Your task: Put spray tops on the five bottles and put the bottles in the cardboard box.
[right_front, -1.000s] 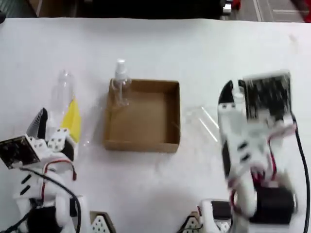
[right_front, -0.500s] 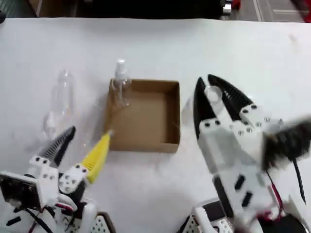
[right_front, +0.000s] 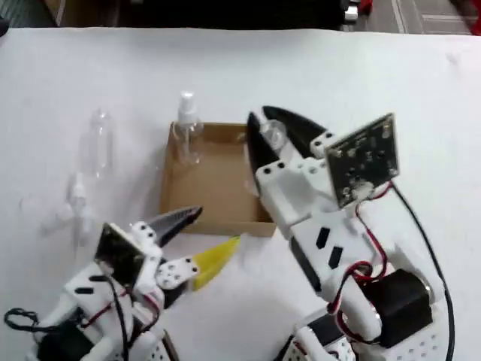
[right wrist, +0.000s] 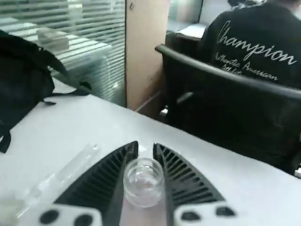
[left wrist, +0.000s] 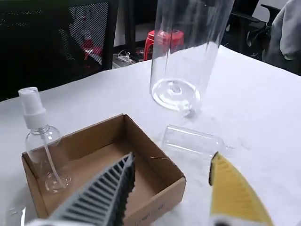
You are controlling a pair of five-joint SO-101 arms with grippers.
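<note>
Directions are clock positions in the high view, with 12 o'clock at the far edge of the surface [right_front: 376, 68].

**Change.** Within the last second the right arm has swung from the 3 o'clock side of the surface, well apart from the cardboard box [right_front: 164, 188], to a position above the box's 3 o'clock rim. The right tool [right_front: 263, 124] is clenched on the neck of an uncapped bottle [right_front: 272, 134]. The right wrist view confirms this, with both fingers [right wrist: 108, 179] pressed against the open neck [right wrist: 143, 181]. The left wrist view shows the bottle's body hanging clear above the box [left wrist: 183, 56].

In the same interval the left arm has turned away from the bare bottle lying at 9 o'clock [right_front: 98, 143]. The left tool [right_front: 218, 226] now points toward 2 o'clock along the box's 6 o'clock wall. It is released, jaws spread and empty.

**State of the task items.**
- One capped bottle [right_front: 186, 135] stands in the box's 11 o'clock corner.
- What appears to be a loose spray top [right_front: 77, 197] lies at 8 o'clock, near the bare bottle.
- Another bare bottle [left wrist: 193, 141] lies on the surface just beside the box's 3 o'clock wall.

**Meaning for the task.** One of five bottles is complete. The carried bottle lacks a spray top, so lowering it now would probably leave a step undone. The left tool holds no top to fit.
</note>
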